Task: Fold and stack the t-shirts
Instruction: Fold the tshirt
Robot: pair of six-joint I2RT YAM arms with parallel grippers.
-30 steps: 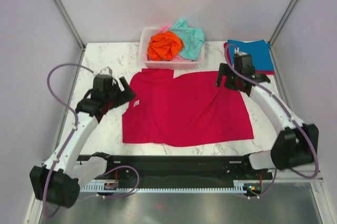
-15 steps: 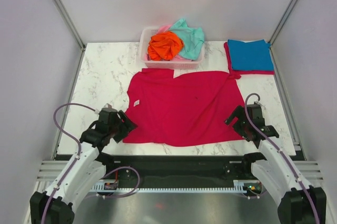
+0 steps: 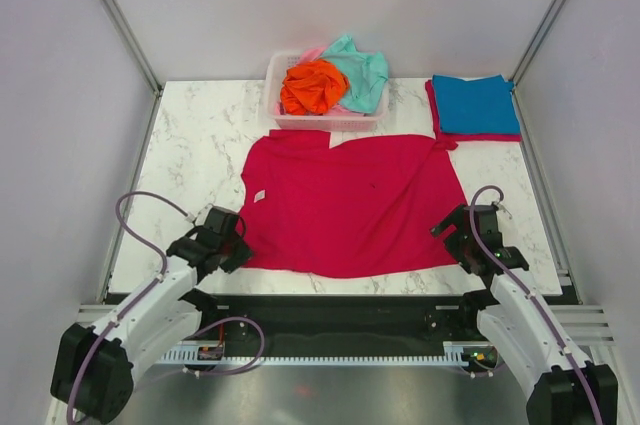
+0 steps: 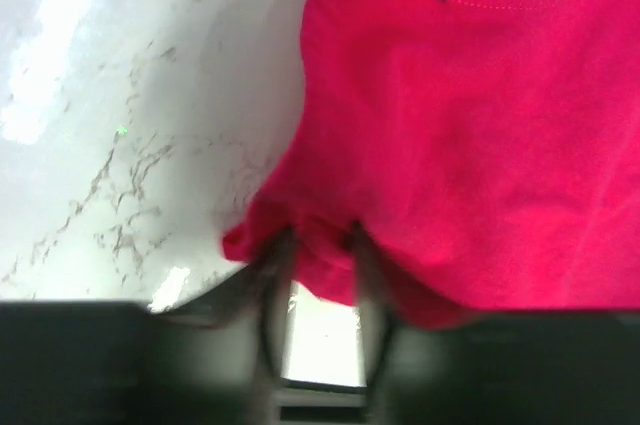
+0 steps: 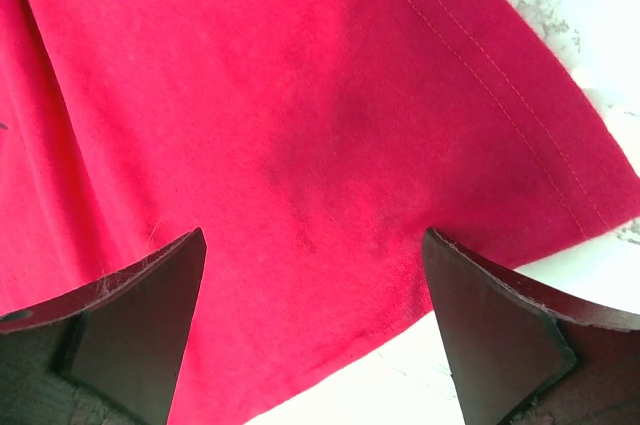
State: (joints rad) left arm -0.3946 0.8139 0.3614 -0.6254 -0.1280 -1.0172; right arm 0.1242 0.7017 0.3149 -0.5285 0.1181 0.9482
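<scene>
A crimson red t-shirt (image 3: pixel 350 205) lies spread flat on the marble table (image 3: pixel 190 145). My left gripper (image 3: pixel 228 248) sits at the shirt's near left corner. In the left wrist view its fingers (image 4: pixel 275 255) stand close together with the red cloth (image 4: pixel 470 125) bunched between the tips (image 4: pixel 320 235). At the shirt's near right corner, my right gripper (image 3: pixel 455 235) is wide open. The right wrist view shows its jaws (image 5: pixel 315 245) straddling the red hem (image 5: pixel 300 115), with nothing pinched. Orange (image 3: pixel 312 87), mint-teal (image 3: pixel 362 73) and pink (image 3: pixel 310 53) shirts fill the basket.
The white slatted basket (image 3: pixel 275 95) stands at the back middle. A folded blue t-shirt (image 3: pixel 475 103) lies at the back right, on top of a folded red one (image 3: pixel 440 130). The black rail (image 3: pixel 330 310) runs along the near edge.
Both arms have pulled back from the shirt's far corners to its near corners. The left gripper has closed on the near left corner; the right has stayed open.
</scene>
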